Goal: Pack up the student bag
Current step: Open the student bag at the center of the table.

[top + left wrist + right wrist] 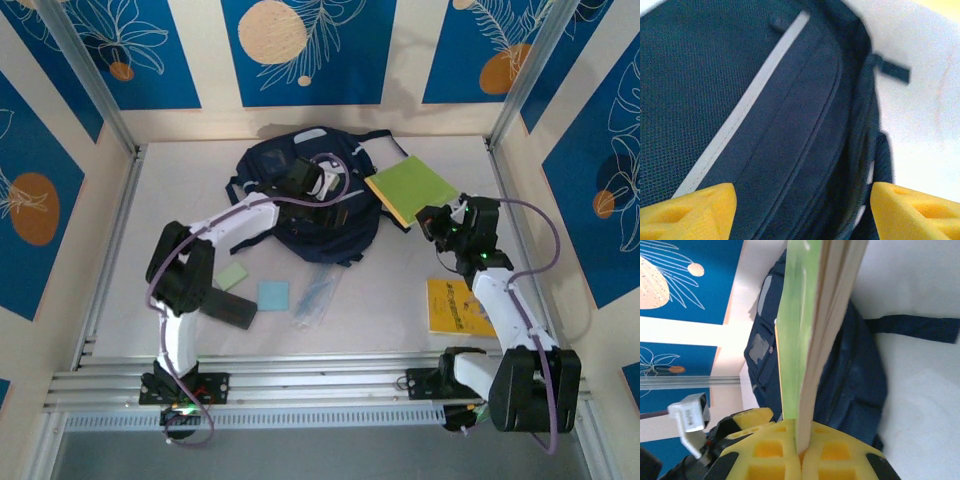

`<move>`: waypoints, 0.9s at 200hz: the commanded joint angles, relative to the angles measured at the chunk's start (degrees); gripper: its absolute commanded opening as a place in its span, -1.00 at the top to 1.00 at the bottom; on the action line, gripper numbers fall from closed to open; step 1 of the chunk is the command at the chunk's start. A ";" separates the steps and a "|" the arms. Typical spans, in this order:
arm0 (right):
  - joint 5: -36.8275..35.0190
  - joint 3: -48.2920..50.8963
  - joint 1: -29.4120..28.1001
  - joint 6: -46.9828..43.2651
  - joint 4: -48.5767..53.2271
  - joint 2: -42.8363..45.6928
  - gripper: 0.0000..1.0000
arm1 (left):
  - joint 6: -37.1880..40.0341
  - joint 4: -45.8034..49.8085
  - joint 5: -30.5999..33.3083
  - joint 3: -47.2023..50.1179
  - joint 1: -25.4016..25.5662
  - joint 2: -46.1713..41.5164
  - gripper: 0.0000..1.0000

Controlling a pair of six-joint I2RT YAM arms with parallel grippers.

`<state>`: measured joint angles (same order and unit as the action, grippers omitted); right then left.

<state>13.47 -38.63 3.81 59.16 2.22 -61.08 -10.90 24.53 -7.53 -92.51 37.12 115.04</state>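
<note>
Right, top camera first: the student bag (262,165) lies flat at 12 o'clock on the white table (380,300), close to the back wall. The left tool (325,185) hangs over the bag's middle. At 2 o'clock the right tool (432,222) is clamped on the near corner of a green book (412,185), which is lifted off the table just beside the bag's right edge. Down at 4 o'clock a yellow booklet (458,305) lies flat. Round at 7 o'clock, near one another, sit a pale green note (232,276), a light blue note (272,295), a flat black item (230,310) and a clear packet (315,295).

Left wrist camera now: the yellow fingers (695,210) stand wide apart with nothing between them. Navy bag fabric and a grey stripe (740,117) run right beneath.

Over to the right wrist camera: the yellow pads (770,455) are pressed together on the book's edge. Its pages rise toward 12 o'clock, and the bag lies behind it.
</note>
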 commanded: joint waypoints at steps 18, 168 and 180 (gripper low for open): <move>4.93 0.78 4.16 -3.77 2.57 4.64 1.00 | 11.60 11.02 3.12 -8.84 0.52 6.69 -0.45; 5.78 1.54 6.54 -4.57 4.96 8.58 1.00 | 11.42 20.21 5.50 -20.58 -1.09 18.21 1.00; 5.53 1.54 6.69 -4.73 5.38 9.12 1.00 | 10.38 19.10 2.54 -19.68 -1.24 14.54 1.00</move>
<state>18.04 -36.69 9.91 56.21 7.35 -53.93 1.61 41.78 -1.23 -114.26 37.26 133.38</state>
